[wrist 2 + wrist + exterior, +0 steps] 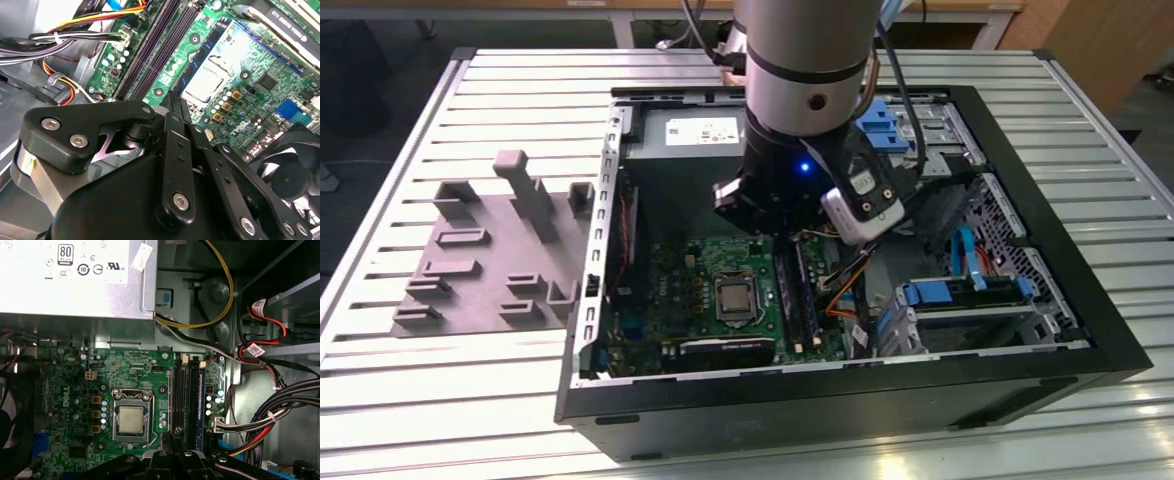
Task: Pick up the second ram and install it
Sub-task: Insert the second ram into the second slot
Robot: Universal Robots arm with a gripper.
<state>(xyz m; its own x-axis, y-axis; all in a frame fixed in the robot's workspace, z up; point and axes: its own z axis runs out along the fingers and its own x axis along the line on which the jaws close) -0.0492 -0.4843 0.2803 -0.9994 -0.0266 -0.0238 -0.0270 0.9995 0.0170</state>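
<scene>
My gripper (pixel 781 238) hangs inside the open computer case (pixel 1067 330), just above the far end of the long black memory slots (pixel 182 395) on the green motherboard (pixel 707 270). In both wrist views its fingertips (pixel 171 97) stand pressed together with a thin ram between them. In the exterior view a thin dark stick with chips, apparently a ram (pixel 802 298), stands on edge in the slot row under the gripper. I cannot tell whether it is the second ram. The processor socket (pixel 131 420) lies beside the slots.
A grey moulded tray (pixel 480 260) with raised blocks lies on the slatted table at the exterior view's left. The power supply (pixel 75 280), cable bundles (pixel 280 410), a fan (pixel 290 175) and blue drive brackets (pixel 961 295) crowd the case around the motherboard.
</scene>
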